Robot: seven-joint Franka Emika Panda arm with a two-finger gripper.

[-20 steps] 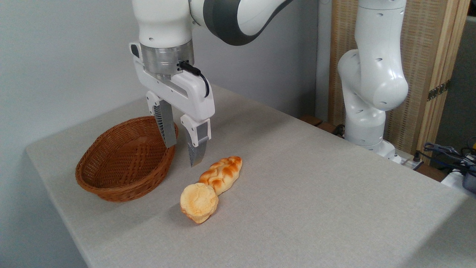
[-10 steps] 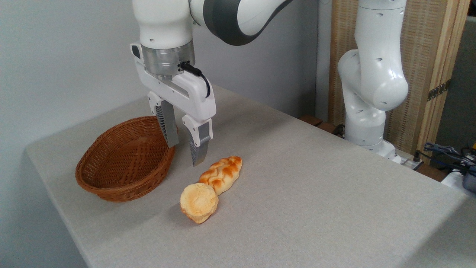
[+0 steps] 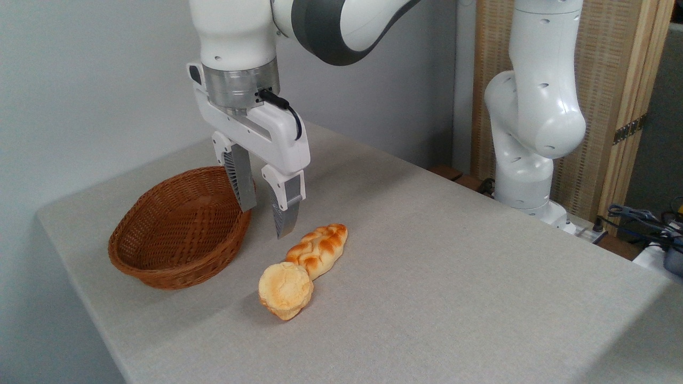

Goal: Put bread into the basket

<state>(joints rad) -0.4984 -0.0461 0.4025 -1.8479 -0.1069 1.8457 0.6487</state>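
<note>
The bread [image 3: 286,289], a small round pale-golden bun, lies on the table near the front, touching the end of a braided loaf. To its left stands the reddish-brown wicker basket [image 3: 179,230], with nothing inside. My gripper [image 3: 265,223] hangs open above the table, between the basket's right rim and the braided loaf, behind and above the bun. Its fingers hold nothing. One finger [image 3: 240,181] overlaps the basket's rim in the picture.
A longer braided orange-brown loaf [image 3: 318,249] lies just behind the bun. The arm's white base [image 3: 525,133] rises at the table's far right edge, with cables [image 3: 643,218] beyond it. The grey table [image 3: 453,277] spreads to the right and front.
The gripper has shifted slightly to the right over the last second and has held still for the last half second. The bun, loaf and basket have not moved.
</note>
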